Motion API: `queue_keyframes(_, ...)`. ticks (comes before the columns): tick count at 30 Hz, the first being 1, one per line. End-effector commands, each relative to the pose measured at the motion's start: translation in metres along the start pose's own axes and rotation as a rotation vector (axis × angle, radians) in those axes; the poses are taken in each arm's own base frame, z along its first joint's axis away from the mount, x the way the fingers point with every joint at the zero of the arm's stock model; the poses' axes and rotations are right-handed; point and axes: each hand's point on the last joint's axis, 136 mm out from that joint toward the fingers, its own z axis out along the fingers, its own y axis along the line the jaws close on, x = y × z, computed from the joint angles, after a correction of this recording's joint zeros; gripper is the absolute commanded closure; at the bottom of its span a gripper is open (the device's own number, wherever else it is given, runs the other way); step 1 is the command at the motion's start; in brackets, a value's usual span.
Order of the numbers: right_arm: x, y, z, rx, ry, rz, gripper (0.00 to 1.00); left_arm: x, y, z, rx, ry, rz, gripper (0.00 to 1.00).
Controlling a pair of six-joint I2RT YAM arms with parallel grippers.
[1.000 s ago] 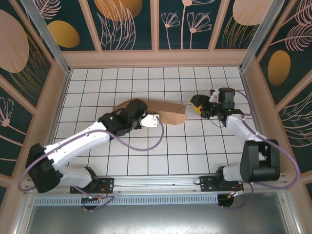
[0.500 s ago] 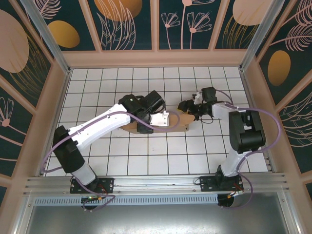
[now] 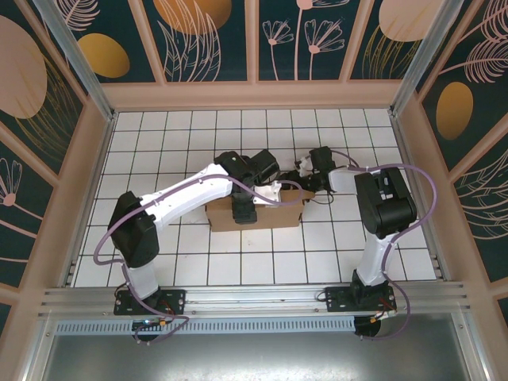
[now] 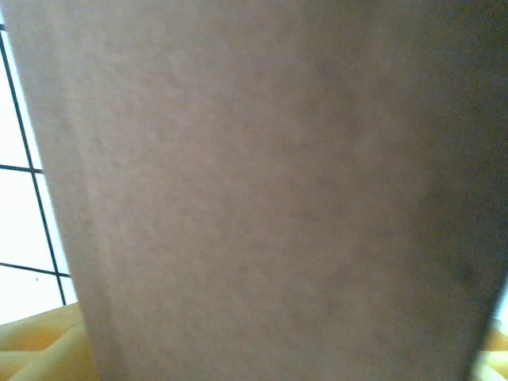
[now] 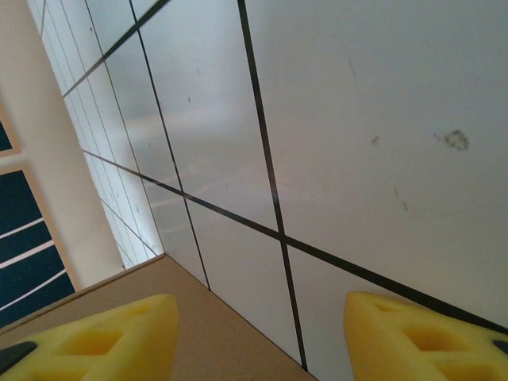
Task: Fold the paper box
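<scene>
The paper box [image 3: 278, 216] is shown at the middle of the desk [image 3: 175, 143]. The right fingers [image 5: 95, 333] are spread apart at its right end. The left fingers [image 4: 32, 353] are open.

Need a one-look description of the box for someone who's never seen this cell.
Start from the white gridded table inside the floral-panelled walls and go to its middle, where the left arm and right arm reach toward each other. The box sits there, partly under the left arm's wrist. It is plain brown cardboard, the only brown thing on the white tiles.
</scene>
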Motion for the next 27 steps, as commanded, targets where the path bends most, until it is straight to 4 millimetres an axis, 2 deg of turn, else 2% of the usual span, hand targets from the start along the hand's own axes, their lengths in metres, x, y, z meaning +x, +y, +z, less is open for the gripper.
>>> queue_keyframes(1,-0.007,-0.001,-0.008,-0.002,-0.044,-0.002,0.43,-0.01,0.016,-0.008,-0.048,-0.027,-0.031,0.16)
queue_keyframes(3,-0.01,0.002,-0.014,-0.002,-0.064,-0.011,0.43,-0.013,0.018,-0.013,-0.057,-0.044,-0.034,0.12)
queue_keyframes(5,-0.013,0.005,-0.021,-0.006,-0.086,-0.021,0.42,-0.014,0.019,-0.019,-0.067,-0.058,-0.035,0.02)
queue_keyframes(12,-0.017,0.004,-0.034,-0.001,-0.139,-0.028,0.39,-0.009,0.029,-0.028,-0.139,-0.067,-0.043,0.01)
queue_keyframes(18,-0.026,0.004,-0.047,0.002,-0.201,-0.023,0.35,-0.012,0.036,-0.041,-0.184,-0.101,-0.071,0.02)
queue_keyframes(22,-0.034,0.006,-0.061,0.013,-0.255,-0.03,0.31,-0.011,0.034,-0.055,-0.193,-0.13,-0.074,0.01)
queue_keyframes(23,-0.036,0.008,-0.065,0.012,-0.269,-0.036,0.3,-0.011,0.032,-0.067,-0.2,-0.162,-0.07,0.01)
queue_keyframes(27,-0.043,0.013,-0.081,0.015,-0.326,-0.041,0.27,-0.017,0.029,-0.093,-0.215,-0.251,-0.074,0.01)
